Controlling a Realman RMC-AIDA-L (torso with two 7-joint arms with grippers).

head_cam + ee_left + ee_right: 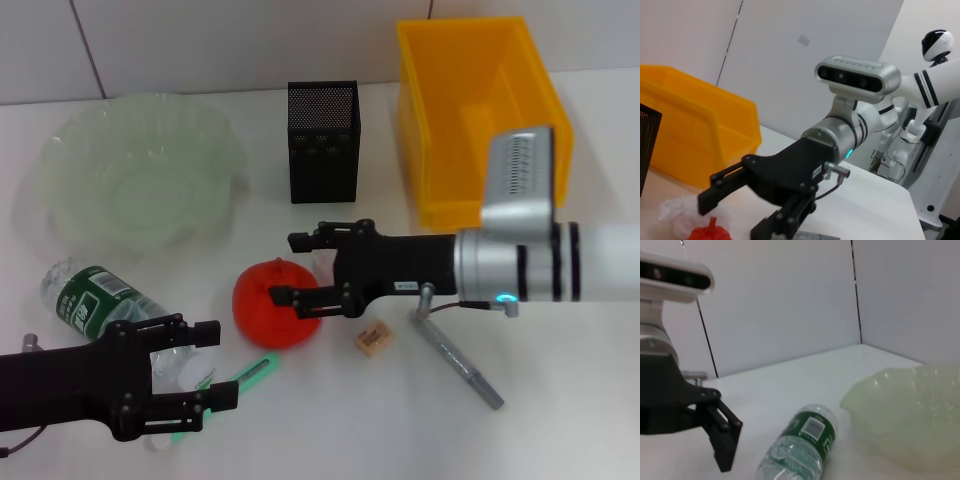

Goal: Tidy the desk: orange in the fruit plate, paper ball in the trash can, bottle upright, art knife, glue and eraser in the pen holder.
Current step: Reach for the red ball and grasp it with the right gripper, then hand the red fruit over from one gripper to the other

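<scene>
Right gripper [308, 270] stood open at frame centre, fingers straddling the orange [274, 302] (not yet clamped); best closed squarely. Left gripper [190, 368], lower left, open, empty.

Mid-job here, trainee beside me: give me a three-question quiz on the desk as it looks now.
1. True or false: the bottle stands upright.
2. Which item is the right gripper closest to? A) eraser B) orange C) fruit plate
3. Fill in: the yellow bin sits to the robot's ____ of the pen holder.

Key
1. False: it lies on its side, near the left gripper.
2. B: its open fingers reach the orange's right side.
3. right
</scene>
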